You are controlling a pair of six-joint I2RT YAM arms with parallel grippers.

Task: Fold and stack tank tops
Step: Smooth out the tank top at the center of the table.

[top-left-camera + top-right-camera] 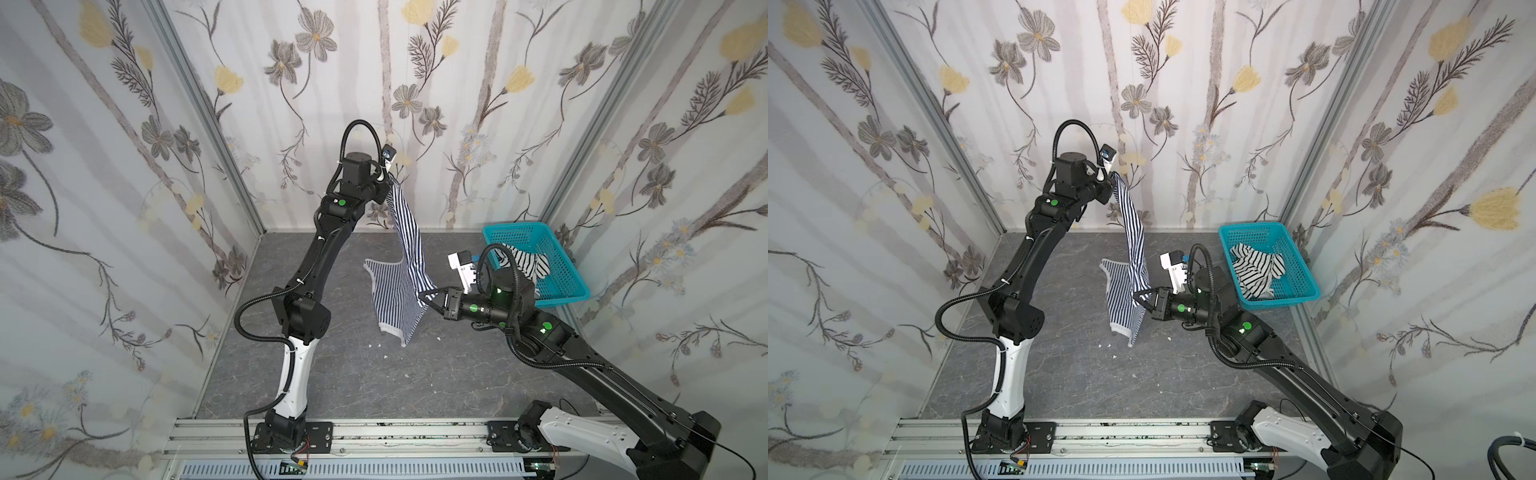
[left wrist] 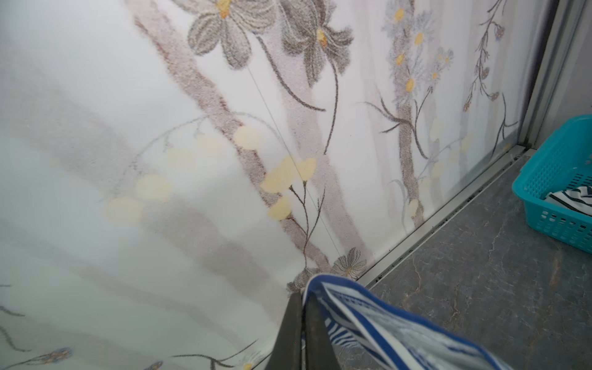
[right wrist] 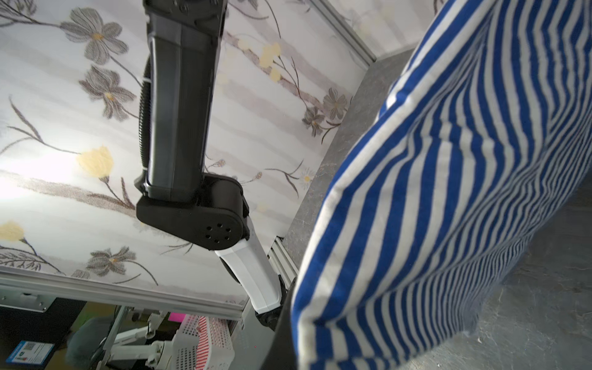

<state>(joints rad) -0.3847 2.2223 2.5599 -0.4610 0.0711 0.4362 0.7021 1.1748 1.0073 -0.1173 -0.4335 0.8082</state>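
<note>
The navy-and-white fine-striped tank top (image 1: 409, 249) (image 1: 1136, 249) hangs in the air, stretched between my two grippers. High up near the back wall, my left gripper (image 1: 390, 183) (image 1: 1113, 185) (image 2: 302, 298) is shut on its upper edge (image 2: 368, 320). Lower and to the right, my right gripper (image 1: 424, 297) (image 1: 1138, 297) (image 3: 293, 307) is shut on its side, and the cloth (image 3: 448, 192) hides one finger. Its white-trimmed hem dangles just above or on the table. The other tank top (image 1: 525, 262) (image 1: 1256, 266) (image 2: 573, 200), white with wide black stripes, lies crumpled in the basket.
The turquoise basket (image 1: 569, 286) (image 1: 1304, 286) (image 2: 557, 166) stands at the back right corner, close behind my right wrist. Small white scraps (image 1: 378, 345) lie on the grey marbled table (image 1: 332, 374). Flowered walls close three sides. My left arm's elbow (image 3: 198, 221) is left of the cloth.
</note>
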